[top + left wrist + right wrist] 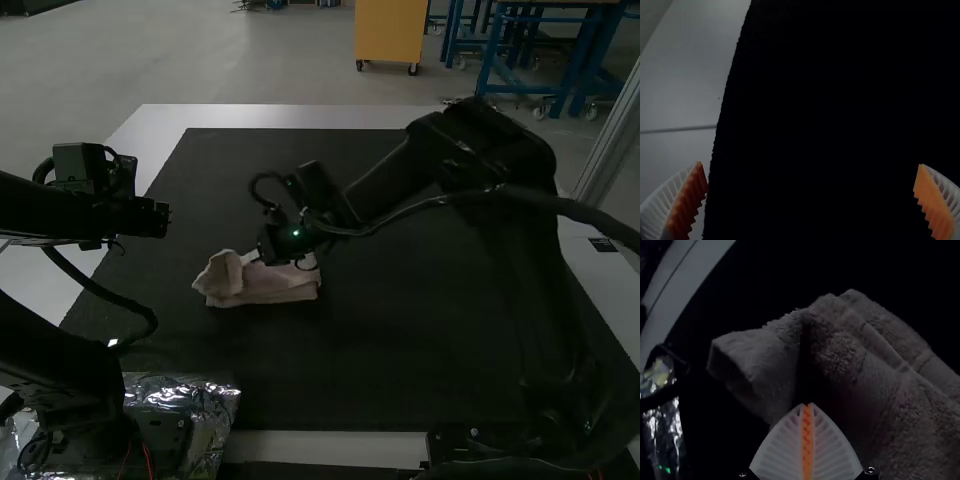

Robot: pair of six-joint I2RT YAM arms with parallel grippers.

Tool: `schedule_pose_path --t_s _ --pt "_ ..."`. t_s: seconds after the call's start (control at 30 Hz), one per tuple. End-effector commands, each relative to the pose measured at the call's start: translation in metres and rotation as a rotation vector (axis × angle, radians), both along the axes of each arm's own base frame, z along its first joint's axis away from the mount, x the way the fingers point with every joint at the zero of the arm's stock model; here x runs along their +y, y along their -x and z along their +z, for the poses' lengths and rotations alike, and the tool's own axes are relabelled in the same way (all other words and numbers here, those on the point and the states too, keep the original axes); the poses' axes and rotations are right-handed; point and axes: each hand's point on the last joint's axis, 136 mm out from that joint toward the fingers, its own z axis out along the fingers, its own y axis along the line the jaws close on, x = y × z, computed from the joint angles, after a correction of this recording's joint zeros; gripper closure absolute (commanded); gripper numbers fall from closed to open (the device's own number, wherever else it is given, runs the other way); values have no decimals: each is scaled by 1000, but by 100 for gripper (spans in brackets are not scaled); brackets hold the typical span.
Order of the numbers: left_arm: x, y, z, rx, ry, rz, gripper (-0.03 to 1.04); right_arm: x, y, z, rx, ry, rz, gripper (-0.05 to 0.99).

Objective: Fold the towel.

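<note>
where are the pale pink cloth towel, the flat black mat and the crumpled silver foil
pale pink cloth towel point(280, 286): high view, near side of the folded bundle
flat black mat point(400, 350): high view, bare surface
crumpled silver foil point(214, 402): high view, upper right part

Towel point(285, 288) on the mat point(400, 330), just beside the jaws of the right gripper point(255, 257).
One end lies left of those jaws, the longer part right; the mat, on the table point(290, 117), runs beneath. Well left of them, the left gripper point(158, 217) has its jaws above the mat's left edge.
</note>
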Motion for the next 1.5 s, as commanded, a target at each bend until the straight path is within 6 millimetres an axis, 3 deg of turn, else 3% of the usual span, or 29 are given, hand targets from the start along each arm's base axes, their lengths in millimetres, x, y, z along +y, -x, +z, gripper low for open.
schedule_pose_path --t_s 0.0,0.13,0.5,0.93,1.07,1.13,1.27,1.47 --pt "-2 -4 13 -38 4 -3 4 8 1 -7 13 -5 9 96" --pt "-2 -3 12 -35 6 -5 4 14 -3 -11 23 -14 2 96" --pt "-3 -4 12 -37 13 -6 4 34 11 -19 37 -25 46 96" --pt "-6 -3 11 -34 24 -10 4 43 13 -48 64 -15 50 96" --pt "-14 -5 12 -39 30 -27 4 43 13 -45 77 -26 58 96" --pt "-18 -7 15 -45 29 -37 4 45 9 -32 73 -42 48 96" --pt "-26 -13 29 -66 48 -47 4 47 -3 14 41 -101 24 95" --pt "-40 -23 61 -104 64 -76 4 23 -31 63 -3 -113 -58 52"
